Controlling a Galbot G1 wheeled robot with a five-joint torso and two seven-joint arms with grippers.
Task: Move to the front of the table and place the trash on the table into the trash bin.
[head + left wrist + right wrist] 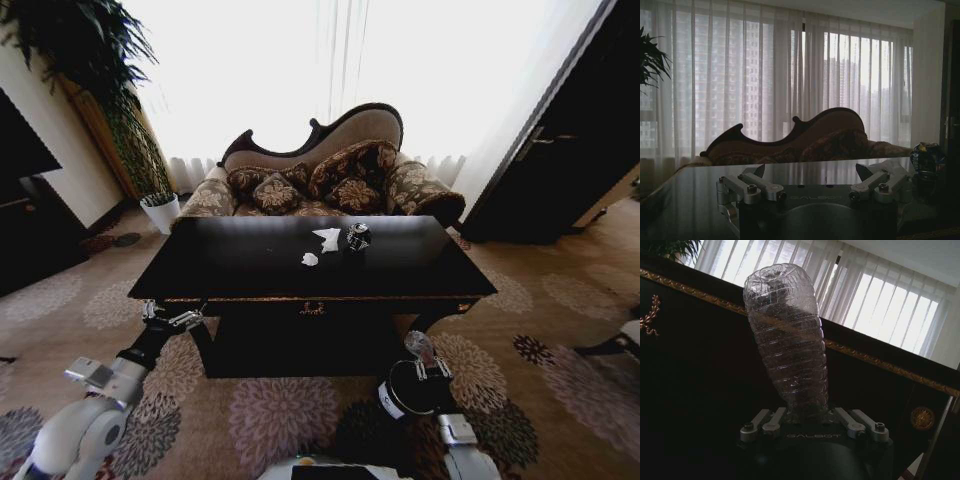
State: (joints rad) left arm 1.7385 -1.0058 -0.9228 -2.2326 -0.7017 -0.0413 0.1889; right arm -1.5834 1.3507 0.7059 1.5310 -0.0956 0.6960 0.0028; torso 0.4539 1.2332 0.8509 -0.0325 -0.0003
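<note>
My right end effector [812, 421] sits low at about 5 o'clock in the head view, in front of the table's front rail, with its fingers clamped on the neck of a clear crushed plastic bottle [790, 335], which rises ribbed and twisted above them. Just beside it on the floor stands the trash bin [403, 390], dark with a white label. My left end effector [812, 187] is raised at about 8 o'clock by the tabletop's [250, 265] near left corner, its fingers spread apart and holding nothing. On the glossy black tabletop toward 12 o'clock lie a dark crumpled can [357, 237] and white crumpled paper scraps [327, 240], close together. Behind the table are a patterned sofa [330, 180] and sheer curtains [765, 75], with a potted plant [160, 205] at 10 o'clock.
</note>
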